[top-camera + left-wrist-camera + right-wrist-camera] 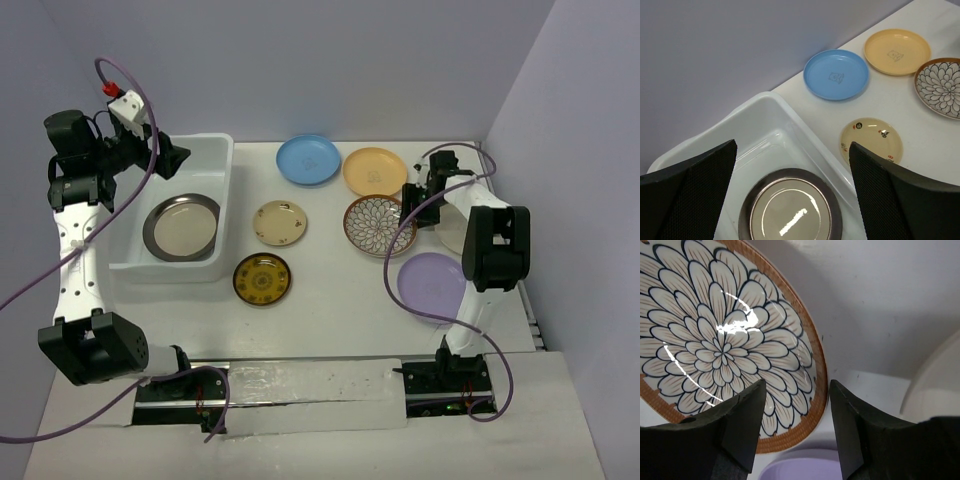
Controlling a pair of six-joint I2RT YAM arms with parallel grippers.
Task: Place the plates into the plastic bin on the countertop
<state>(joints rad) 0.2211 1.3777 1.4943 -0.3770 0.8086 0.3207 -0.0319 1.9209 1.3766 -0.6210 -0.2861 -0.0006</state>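
Observation:
The white plastic bin (pixel 222 160) stands at the left and holds the dark-rimmed plate with a cream centre (pixel 181 226). My left gripper (pixel 172 156) hangs open and empty above the bin's far end; in the left wrist view (pixel 792 150) that plate (pixel 790 212) lies below it. On the countertop (pixel 330 300) lie a blue plate (pixel 308 159), an orange plate (pixel 375 171), a brown-white floral plate (pixel 372 226), a small cream plate (pixel 279 222), a dark gold-patterned plate (pixel 262 279) and a lavender plate (pixel 432 284). My right gripper (pixel 407 212) is open, its jaws either side of the floral plate's right rim (pixel 817 375).
A pale plate (pixel 452 238) lies partly hidden under the right arm, by the right wall. Lilac walls close the back and right. The lavender plate (pixel 795 467) lies just below the floral one in the right wrist view. Purple cables loop off both arms.

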